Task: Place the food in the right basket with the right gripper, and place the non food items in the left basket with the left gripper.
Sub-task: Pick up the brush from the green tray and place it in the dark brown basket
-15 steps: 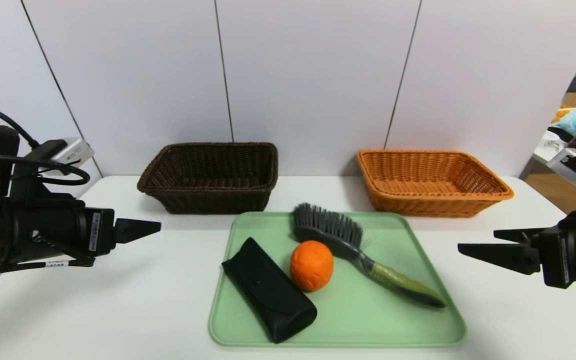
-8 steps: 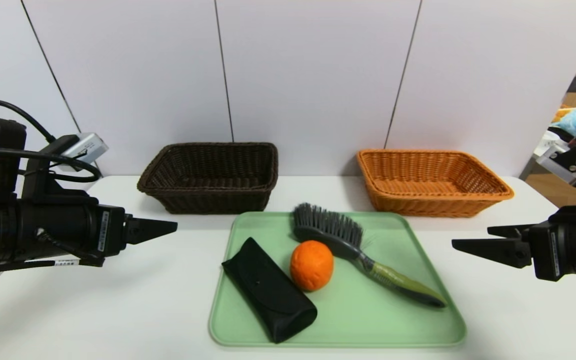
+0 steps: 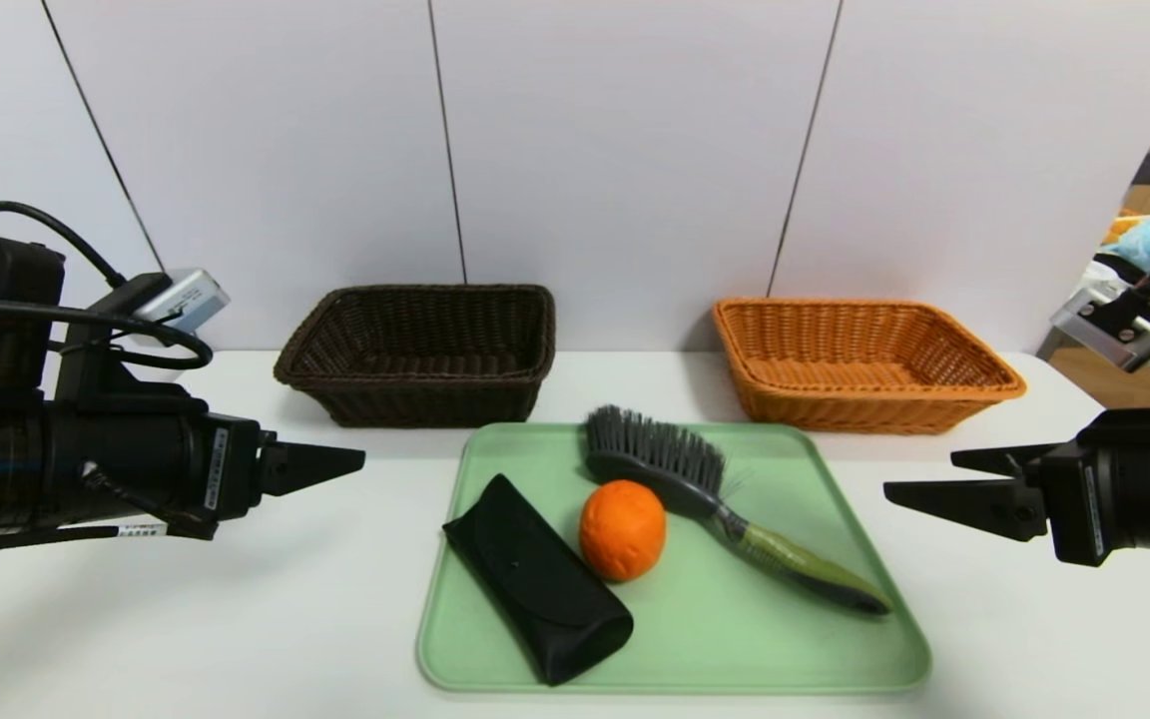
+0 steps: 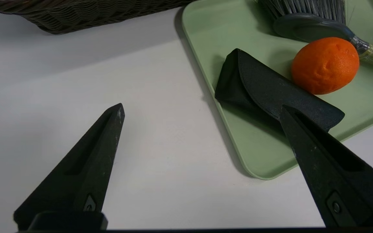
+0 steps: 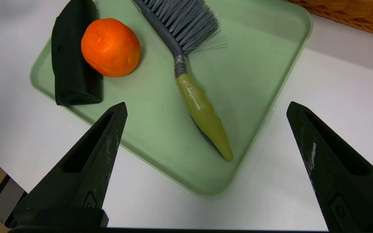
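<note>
Overlapping the tray rim, case beside orange

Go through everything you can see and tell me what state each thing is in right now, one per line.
left gripper: open, empty, beside the tray
right gripper: open, empty, beside the tray
orange: on the green tray
brush: lying on the tray
black case: closed, on the tray
dark brown basket: empty
light orange basket: empty

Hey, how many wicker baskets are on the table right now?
2. The dark brown basket sits at the back left, the light orange basket at the back right, both behind the green tray. Neither holds anything visible; none appear hidden.
</note>
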`<act>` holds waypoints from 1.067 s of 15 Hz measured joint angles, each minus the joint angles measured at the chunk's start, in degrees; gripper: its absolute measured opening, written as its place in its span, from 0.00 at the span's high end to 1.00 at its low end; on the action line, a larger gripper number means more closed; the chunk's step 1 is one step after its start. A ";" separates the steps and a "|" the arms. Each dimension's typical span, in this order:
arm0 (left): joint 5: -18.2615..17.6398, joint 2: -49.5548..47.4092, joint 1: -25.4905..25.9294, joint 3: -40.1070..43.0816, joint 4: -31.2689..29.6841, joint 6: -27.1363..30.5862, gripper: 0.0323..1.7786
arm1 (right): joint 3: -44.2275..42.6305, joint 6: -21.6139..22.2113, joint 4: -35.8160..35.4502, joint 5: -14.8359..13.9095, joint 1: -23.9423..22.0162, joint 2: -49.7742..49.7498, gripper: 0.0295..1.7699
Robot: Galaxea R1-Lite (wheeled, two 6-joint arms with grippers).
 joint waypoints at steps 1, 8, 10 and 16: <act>0.01 0.00 -0.33 0.05 0.02 0.00 0.05 | -0.16 0.00 0.00 0.09 0.24 0.07 0.04; -0.07 0.18 -3.66 -0.28 -0.26 0.20 0.05 | 0.04 0.07 0.02 0.32 0.88 0.18 0.04; -0.07 1.07 -5.01 -0.98 -0.87 0.29 0.05 | 0.33 0.10 0.06 0.15 0.66 0.11 0.04; 0.01 2.26 -6.50 -1.00 -1.82 0.29 0.05 | 0.39 0.02 0.05 0.37 0.74 0.21 0.04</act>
